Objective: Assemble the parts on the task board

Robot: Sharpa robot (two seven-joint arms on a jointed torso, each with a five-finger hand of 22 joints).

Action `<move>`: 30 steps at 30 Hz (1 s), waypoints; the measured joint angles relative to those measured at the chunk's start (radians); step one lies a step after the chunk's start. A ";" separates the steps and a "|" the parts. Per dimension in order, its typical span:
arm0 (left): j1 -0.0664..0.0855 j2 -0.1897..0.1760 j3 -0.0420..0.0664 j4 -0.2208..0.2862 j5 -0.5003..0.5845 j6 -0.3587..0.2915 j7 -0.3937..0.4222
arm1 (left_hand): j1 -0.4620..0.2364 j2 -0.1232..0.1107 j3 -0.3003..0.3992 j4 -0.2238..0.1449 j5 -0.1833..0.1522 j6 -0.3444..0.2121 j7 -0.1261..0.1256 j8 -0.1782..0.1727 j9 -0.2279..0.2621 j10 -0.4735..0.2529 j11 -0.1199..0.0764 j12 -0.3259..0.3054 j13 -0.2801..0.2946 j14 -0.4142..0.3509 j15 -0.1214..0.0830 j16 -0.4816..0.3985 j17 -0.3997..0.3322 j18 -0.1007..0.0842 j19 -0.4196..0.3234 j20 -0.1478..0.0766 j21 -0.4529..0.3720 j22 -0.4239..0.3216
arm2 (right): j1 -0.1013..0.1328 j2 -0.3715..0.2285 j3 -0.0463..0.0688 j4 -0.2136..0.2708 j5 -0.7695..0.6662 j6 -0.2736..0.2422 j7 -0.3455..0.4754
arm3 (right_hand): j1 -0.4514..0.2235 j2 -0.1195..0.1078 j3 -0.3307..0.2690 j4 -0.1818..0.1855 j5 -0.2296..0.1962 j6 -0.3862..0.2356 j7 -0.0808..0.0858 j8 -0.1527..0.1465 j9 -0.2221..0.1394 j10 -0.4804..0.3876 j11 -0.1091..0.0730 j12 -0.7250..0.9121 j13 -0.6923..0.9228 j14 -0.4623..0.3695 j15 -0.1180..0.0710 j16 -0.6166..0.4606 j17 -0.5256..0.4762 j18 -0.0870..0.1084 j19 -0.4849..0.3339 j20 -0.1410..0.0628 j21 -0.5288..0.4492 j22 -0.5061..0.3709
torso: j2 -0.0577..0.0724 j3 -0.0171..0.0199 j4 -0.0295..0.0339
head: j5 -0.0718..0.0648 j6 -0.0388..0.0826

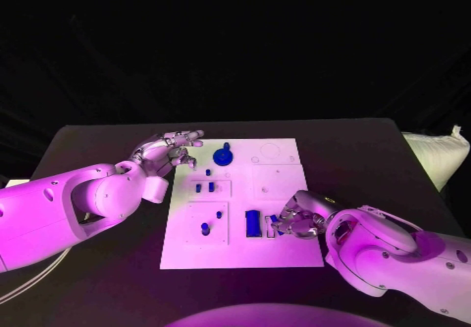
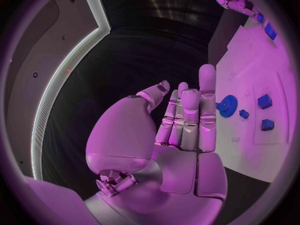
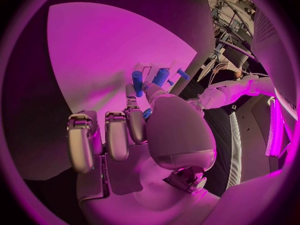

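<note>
Two silver many-fingered hands worked at a white rectangular task board [image 1: 284, 252] on a black worktop [image 1: 363, 146]. The right hand [image 1: 299, 219] lay curled over the board's near right part, its fingertips [image 3: 132, 96] down among small blue parts: a tall dark-blue block [image 1: 253, 223] stood just beside it, toward the other arm, and a blue peg [image 3: 161, 77] sat at its thumb side. It was evidently pinching the peg. The left hand [image 1: 169, 151] hovered at the board's far left edge, fingers close together and partly curled, holding nothing.

A round blue gear with an upright stub [image 1: 224, 157] stood just beside the left hand. Two small blue cubes [image 2: 265, 101] sat in a recess nearer the robot, and a short blue pin [image 1: 205, 228] stood in another recess across the board from the right hand.

With pieces crowded at the right hand's fingertips, a nudge could likely tip the tall block or knock a peg out of its seat; a loose hold risked dropping a part. A white cushion-like bundle [image 1: 435, 158] lay off the worktop's right edge, well apart from the work.
</note>
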 measured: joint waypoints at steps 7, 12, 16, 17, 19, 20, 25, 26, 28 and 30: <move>0.000 0.000 0.000 0.000 0.000 0.001 -0.001 | 0.000 0.000 0.000 0.000 0.000 0.000 0.000 0.000 0.000 -0.003 -0.003 0.000 0.000 -0.004 -0.004 0.000 0.000 0.000 0.000 0.000 0.000 0.000 | 0.000 0.014 0.000 -0.005 0.008 -0.001 -0.005 | 0.000 0.000 0.000 0.000 0.000 0.003 -0.003 0.000 0.000 0.005 -0.005 0.000 0.000 0.004 -0.004 0.003 0.000 0.000 0.000 0.000 0.000 0.000 | 0.000 -0.0003 0.0005 | 0.003 -0.001; 0.000 0.000 0.000 0.000 0.000 0.001 -0.001 | 0.000 0.000 0.000 0.000 0.000 0.000 0.000 0.000 0.000 -0.003 -0.003 0.000 0.000 -0.004 -0.004 0.000 0.000 0.000 0.000 0.000 0.000 0.000 | 0.000 0.019 0.000 -0.008 0.012 0.002 -0.007 | -0.008 -0.008 0.000 0.005 0.000 0.006 -0.006 0.000 0.005 0.005 -0.005 -0.007 0.000 0.004 -0.004 0.004 0.000 0.000 0.000 0.000 0.000 0.000 | -0.001 -0.0009 0.0000 | 0.005 -0.001; 0.000 0.000 0.000 0.000 0.000 0.001 -0.001 | 0.000 0.000 0.000 0.000 0.000 0.000 0.000 0.000 0.000 -0.003 -0.003 0.000 0.000 -0.004 -0.004 0.000 0.000 0.000 0.000 0.000 0.000 0.000 | -0.001 0.022 0.000 -0.010 0.014 0.007 -0.008 | -0.026 -0.004 -0.002 0.018 0.000 0.013 -0.013 0.005 0.008 0.011 -0.010 -0.012 0.000 0.004 -0.004 0.004 0.000 0.000 -0.001 -0.002 0.000 0.000 | -0.001 -0.0010 -0.0007 | 0.006 -0.001; 0.000 0.000 0.000 0.000 0.000 0.001 -0.001 | 0.000 0.000 0.000 0.000 0.000 0.000 0.000 0.000 0.000 -0.003 -0.003 0.000 0.000 -0.004 -0.004 0.000 0.000 0.000 0.000 0.000 0.000 0.000 | -0.001 0.023 0.000 -0.011 0.015 0.008 -0.008 | -0.028 -0.004 -0.001 0.023 0.000 0.015 -0.015 0.007 0.009 0.011 -0.011 -0.015 0.000 0.004 -0.004 0.004 0.000 0.000 -0.001 -0.006 0.000 0.000 | -0.001 -0.0010 -0.0008 | 0.006 -0.001; 0.000 0.000 0.000 0.001 0.000 0.002 -0.001 | 0.000 0.000 0.000 0.000 0.000 0.000 0.000 0.000 0.000 -0.003 -0.003 0.000 0.000 -0.004 -0.004 0.000 0.000 0.000 0.000 0.000 0.000 0.000 | -0.001 0.025 0.000 -0.011 0.016 0.012 -0.008 | -0.040 -0.008 -0.005 0.030 0.000 0.021 -0.020 0.009 0.015 0.018 -0.018 -0.016 0.000 0.003 -0.004 0.004 0.000 0.000 0.000 -0.008 0.000 0.000 | -0.001 -0.0010 -0.0009 | 0.006 -0.001; 0.000 0.000 0.000 0.001 0.000 0.002 -0.001 | 0.000 0.000 0.000 0.000 0.000 0.000 0.000 0.000 0.000 -0.003 -0.003 0.000 0.000 -0.004 -0.004 0.000 0.000 0.000 0.000 0.000 0.000 0.000 | -0.001 0.025 0.000 -0.011 0.017 0.014 -0.009 | -0.050 -0.009 -0.009 0.034 0.000 0.022 -0.022 0.011 0.019 0.019 -0.019 -0.019 0.000 0.003 -0.004 0.004 0.000 0.000 0.000 -0.008 0.000 0.000 | -0.001 -0.0010 -0.0009 | 0.006 -0.001; 0.000 0.000 0.000 0.001 0.000 0.002 -0.001 | 0.000 0.000 0.000 0.000 0.000 0.000 0.000 0.000 0.000 -0.003 -0.003 0.003 -0.001 -0.004 -0.004 0.000 -0.002 0.000 0.000 0.000 0.000 0.000 | -0.001 0.028 0.000 -0.013 0.018 0.020 -0.009 | -0.084 -0.018 -0.029 0.062 0.029 0.026 -0.026 0.024 0.032 0.019 -0.019 -0.021 0.000 0.003 -0.004 0.004 0.000 0.000 0.000 -0.008 0.000 0.000 | -0.001 -0.0010 -0.0009 | 0.006 0.000; 0.000 0.000 0.000 0.001 0.000 0.002 -0.001 | 0.000 0.000 0.000 0.000 0.000 0.000 0.000 0.000 0.000 -0.003 -0.003 0.004 -0.001 -0.004 -0.004 0.000 -0.002 0.000 0.000 0.000 0.000 0.000 | -0.001 0.028 0.000 -0.014 0.018 0.021 -0.010 | -0.089 -0.022 -0.035 0.068 0.029 0.024 -0.024 0.024 0.032 0.019 -0.019 -0.023 0.000 0.003 -0.004 0.003 0.000 0.000 0.000 -0.008 0.000 0.000 | -0.001 -0.0008 -0.0009 | 0.007 0.000; 0.000 0.000 0.000 0.001 0.000 0.002 -0.001 | 0.000 0.000 0.000 0.000 0.000 0.000 0.000 0.000 0.000 -0.003 -0.003 0.004 -0.001 -0.004 -0.004 0.000 -0.002 0.000 0.000 0.000 0.000 0.000 | 0.000 0.029 0.000 -0.014 0.018 0.022 -0.010 | -0.100 -0.024 -0.045 0.077 0.029 0.024 -0.023 0.024 0.035 0.019 -0.019 -0.023 0.000 0.003 -0.004 0.003 0.000 0.000 0.000 -0.008 0.000 0.000 | 0.000 -0.0003 -0.0009 | 0.007 0.000; 0.000 0.000 0.000 0.001 0.000 0.002 -0.002 | 0.000 0.000 0.000 0.000 0.000 0.000 0.000 0.000 0.000 -0.003 -0.003 0.004 -0.001 -0.004 -0.004 0.000 -0.002 0.000 0.000 0.000 0.000 0.000 | 0.000 0.029 0.000 -0.015 0.018 0.023 -0.010 | -0.102 -0.026 -0.055 0.080 0.029 0.024 -0.023 0.024 0.037 0.019 -0.019 -0.023 0.000 0.003 -0.004 0.003 0.000 0.000 0.000 -0.008 0.000 0.000 | 0.000 -0.0003 -0.0009 | 0.007 0.000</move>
